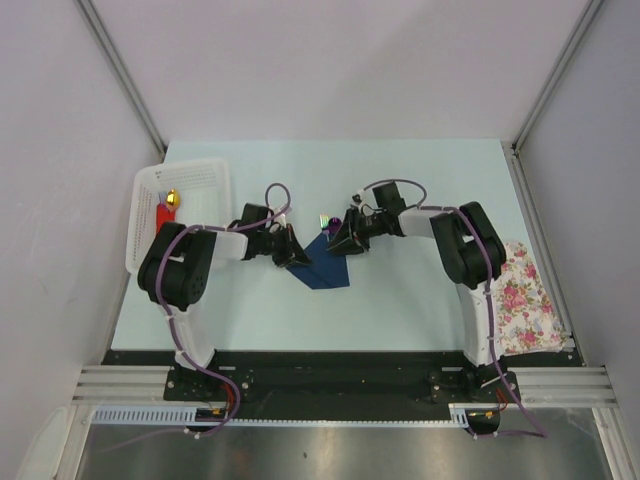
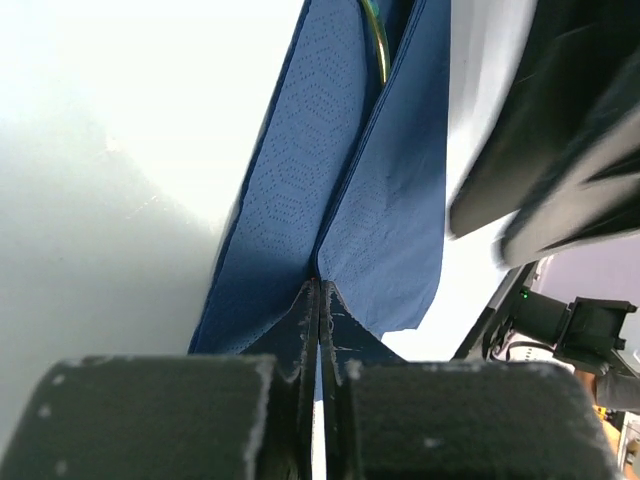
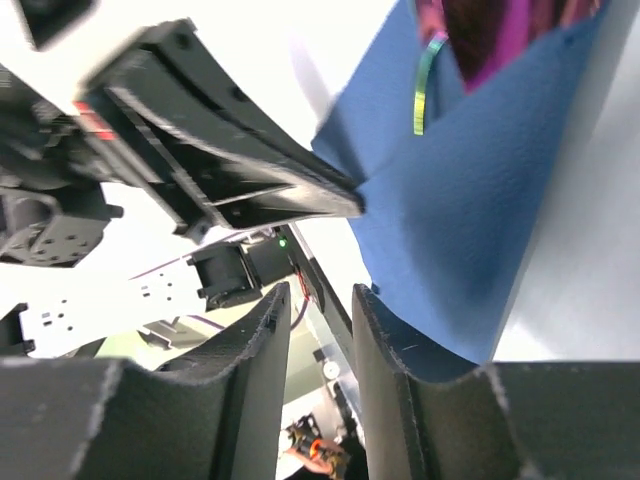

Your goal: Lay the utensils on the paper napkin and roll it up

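The navy paper napkin [image 1: 327,268] lies mid-table, folded up around the utensils, whose iridescent ends [image 1: 328,222] stick out at its far side. My left gripper [image 1: 296,258] is at the napkin's left edge. In the left wrist view it [image 2: 318,285] is shut on the napkin [image 2: 330,180], and a gold-green utensil edge [image 2: 381,45] shows in the fold. My right gripper [image 1: 341,243] hovers over the napkin's far right part. In the right wrist view it [image 3: 320,295] stands open with nothing between its fingers. The napkin [image 3: 470,220] and purple-green utensil ends [image 3: 490,35] lie just beside its right finger.
A white basket [image 1: 150,215] stands at the left and holds a red flat object with a gold ball [image 1: 166,207]. A floral cloth [image 1: 522,298] lies at the table's right edge. The two grippers are close together over the napkin.
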`<state>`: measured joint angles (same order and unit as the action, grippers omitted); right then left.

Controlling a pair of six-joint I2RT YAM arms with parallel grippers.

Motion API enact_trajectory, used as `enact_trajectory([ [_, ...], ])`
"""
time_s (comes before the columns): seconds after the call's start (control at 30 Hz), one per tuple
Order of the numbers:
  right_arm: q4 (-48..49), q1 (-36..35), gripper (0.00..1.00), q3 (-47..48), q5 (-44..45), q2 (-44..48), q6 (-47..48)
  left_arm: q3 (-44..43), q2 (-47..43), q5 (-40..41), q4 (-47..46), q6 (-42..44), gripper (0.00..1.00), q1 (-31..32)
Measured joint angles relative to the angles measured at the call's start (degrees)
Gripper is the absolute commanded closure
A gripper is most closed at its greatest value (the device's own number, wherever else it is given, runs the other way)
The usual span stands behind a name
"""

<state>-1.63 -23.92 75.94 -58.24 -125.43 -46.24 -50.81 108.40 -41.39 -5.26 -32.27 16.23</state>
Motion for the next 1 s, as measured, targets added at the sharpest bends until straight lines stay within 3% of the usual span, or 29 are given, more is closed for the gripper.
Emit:
enact_trajectory([
  [0.6,-7.5,-1.1,1.00,7.4,8.9,0.3,9.0,-0.3,-0.5,1.3,1.7,0.9,1.00,0.0],
  [1.0,-16.0,-3.7,1.00,11.6,15.4,-4.0,17.4,-0.3,-0.5,1.4,1.8,0.9,1.00,0.0],
])
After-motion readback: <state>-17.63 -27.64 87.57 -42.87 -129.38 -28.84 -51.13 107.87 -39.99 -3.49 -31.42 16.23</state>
